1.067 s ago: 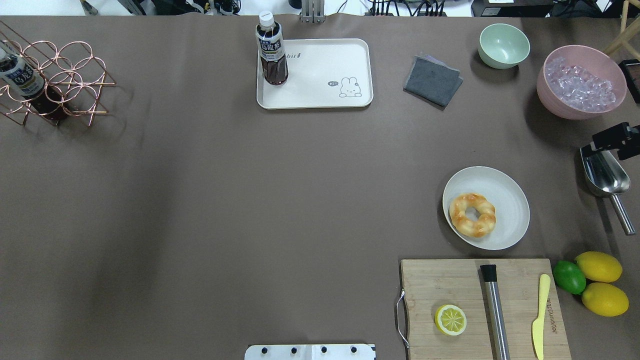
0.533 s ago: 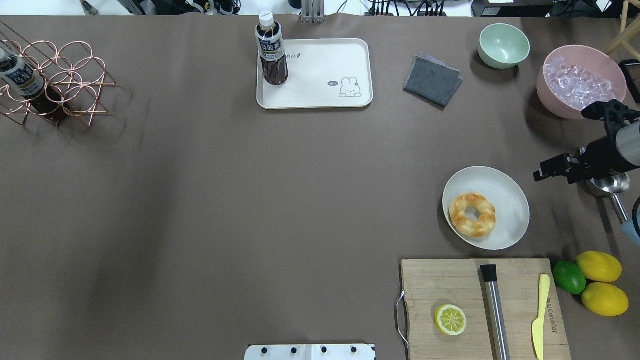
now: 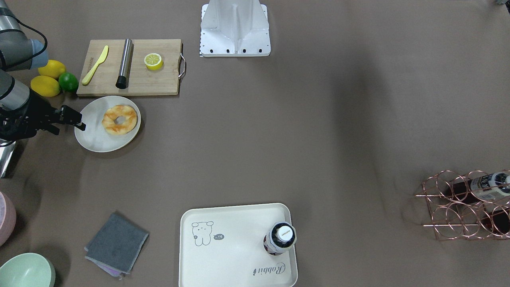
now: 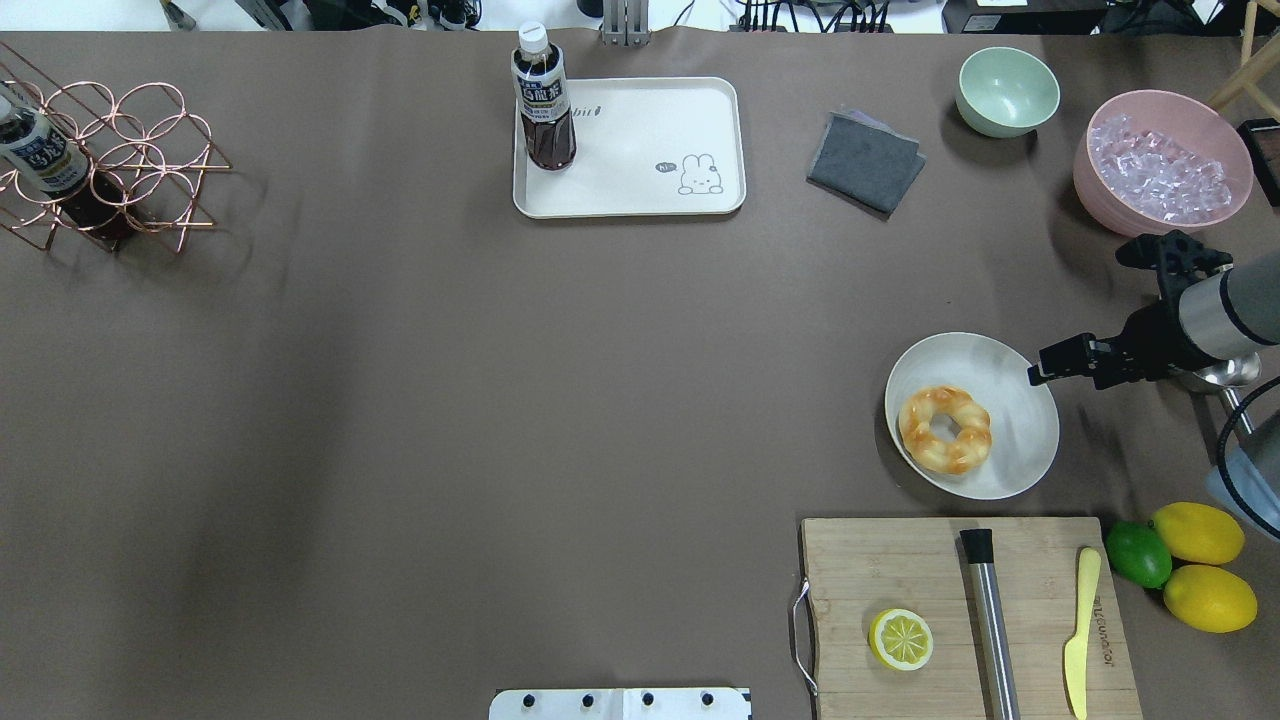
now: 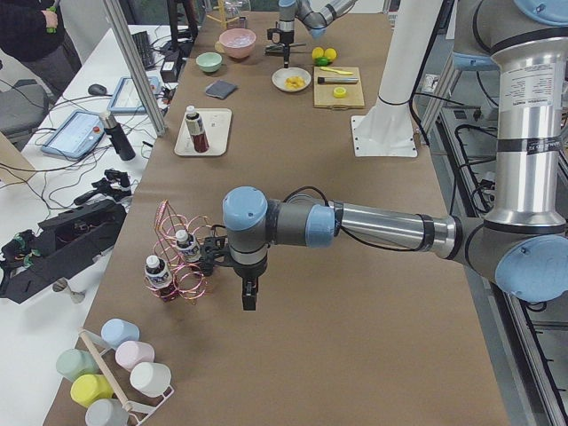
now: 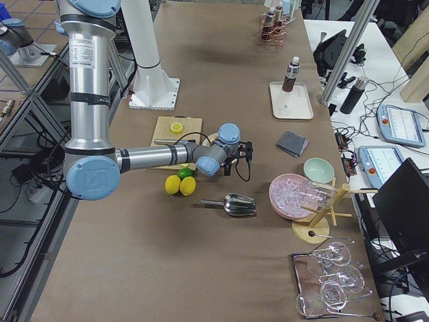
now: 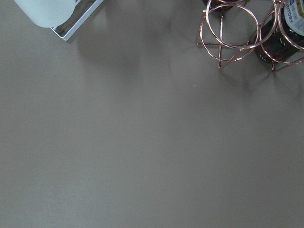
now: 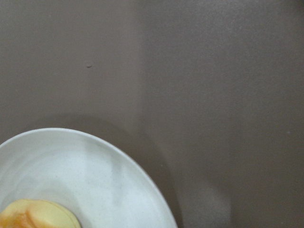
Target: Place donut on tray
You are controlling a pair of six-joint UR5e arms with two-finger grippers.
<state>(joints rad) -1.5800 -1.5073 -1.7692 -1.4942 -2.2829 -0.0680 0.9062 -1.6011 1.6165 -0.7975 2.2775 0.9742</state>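
Observation:
The donut (image 4: 945, 430), golden-orange with pale glaze, lies on the left part of a round off-white plate (image 4: 1015, 385). It also shows in the front view (image 3: 119, 118) and at the bottom edge of the right wrist view (image 8: 38, 216). The cream tray (image 4: 650, 140) with the grey drawing sits at the far middle of the table, with a dark drink bottle (image 4: 543, 100) standing on its left corner. My right gripper (image 4: 1040, 372) hovers at the plate's right rim, looks open and holds nothing. My left gripper (image 5: 248, 300) shows only in the left side view, near the wire rack; I cannot tell its state.
A wooden cutting board (image 4: 900, 570) with a lemon half (image 4: 901, 639), a steel rod and a yellow knife lies near the plate. Lemons and a lime (image 4: 1195, 535), a metal scoop (image 4: 1225, 375), a pink bowl of ice (image 4: 1160, 165), a green bowl (image 4: 1007, 90) and a grey cloth (image 4: 865, 160) stand around. A copper wire rack (image 4: 110, 160) is at the far left.
My right arm has come in from the right edge and moved left and down the view to the plate's right rim. The donut, plate and tray have not moved.

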